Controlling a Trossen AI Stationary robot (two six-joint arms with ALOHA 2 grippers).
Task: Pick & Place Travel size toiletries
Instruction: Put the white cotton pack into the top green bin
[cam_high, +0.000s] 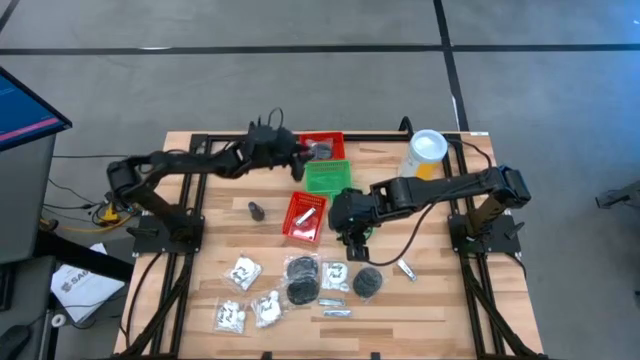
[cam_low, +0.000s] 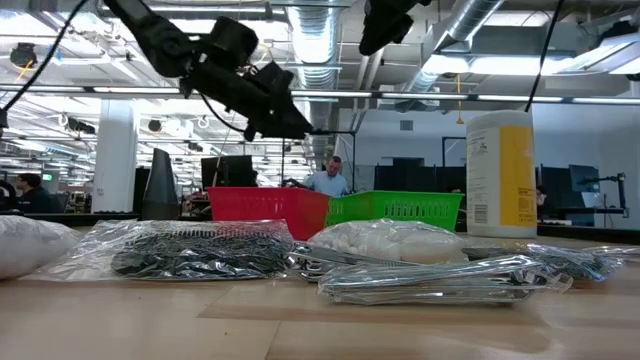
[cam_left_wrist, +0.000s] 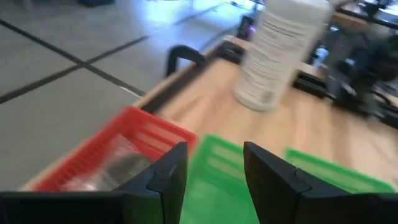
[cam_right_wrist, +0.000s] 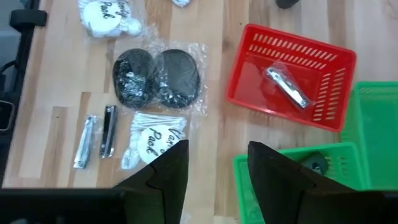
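Left gripper over far red basket, fingers apart, empty. Right gripper above packets on surface, fingers apart, empty.

Four baskets sit mid-surface. The canister stands right of them, the toiletry packets lie in front, and one small piece lies just left.

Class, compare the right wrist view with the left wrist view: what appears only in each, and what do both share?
Only the right wrist view shows the clear packets on the table, the black round discs, and a metal clipper inside a red basket. Only the left wrist view shows the tall canister and grey floor beyond the table edge. Both show a green basket, red basket mesh and open fingers.
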